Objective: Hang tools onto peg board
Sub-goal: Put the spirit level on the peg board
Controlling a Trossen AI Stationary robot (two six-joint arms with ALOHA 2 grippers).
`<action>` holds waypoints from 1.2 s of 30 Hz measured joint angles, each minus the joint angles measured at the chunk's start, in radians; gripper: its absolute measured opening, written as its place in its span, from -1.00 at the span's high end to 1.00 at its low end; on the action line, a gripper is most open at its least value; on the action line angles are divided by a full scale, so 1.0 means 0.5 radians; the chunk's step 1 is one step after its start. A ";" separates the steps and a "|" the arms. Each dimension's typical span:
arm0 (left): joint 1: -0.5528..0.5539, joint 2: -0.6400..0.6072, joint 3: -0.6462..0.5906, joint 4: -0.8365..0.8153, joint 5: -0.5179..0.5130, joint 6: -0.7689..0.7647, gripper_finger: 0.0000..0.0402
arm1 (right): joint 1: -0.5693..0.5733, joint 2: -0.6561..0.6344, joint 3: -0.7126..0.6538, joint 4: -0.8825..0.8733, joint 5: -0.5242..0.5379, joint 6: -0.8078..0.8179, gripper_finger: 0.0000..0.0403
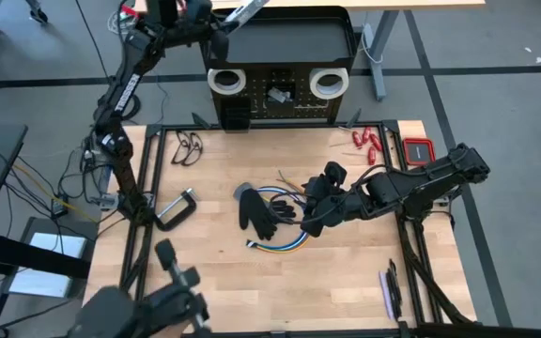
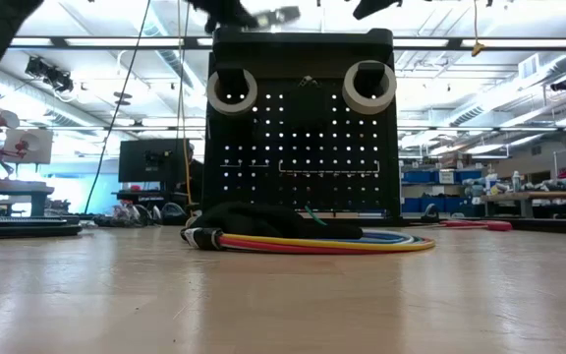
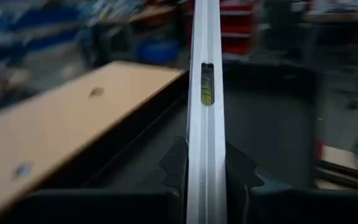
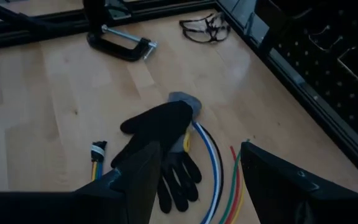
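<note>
Glove [image 1: 256,210] and cables [image 1: 285,239] clutter mid-table [image 1: 224,282].

Even overhead light is falling on the pale wooden tabletop [image 1: 346,282] in the high view, leaving only soft shadows under the arms. In the low view, bright ceiling strip lights [image 2: 116,41] are glaring behind the black perforated peg board [image 2: 303,147] — its face is showing dark, holes glowing. The left wrist view is smearing with motion blur — only the silver-grey flat bar [image 3: 205,124] is staying fairly crisp. A pale sheen is lying across the wood in the right wrist view.
</note>
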 joint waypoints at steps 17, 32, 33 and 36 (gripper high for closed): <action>0.015 0.050 -0.001 -0.190 -0.126 -0.397 0.64 | -0.003 0.000 0.000 0.001 -0.035 0.094 -0.11; 0.008 0.039 0.003 -0.369 -0.199 -0.391 0.51 | 0.000 0.000 0.000 0.001 -0.047 0.055 -0.11; 0.007 0.039 0.003 -0.373 -0.211 -0.391 0.47 | 0.000 0.000 0.000 -0.001 -0.054 0.054 -0.11; 0.007 0.039 0.003 -0.376 -0.215 -0.390 0.38 | 0.001 0.000 0.000 -0.006 -0.069 0.053 -0.11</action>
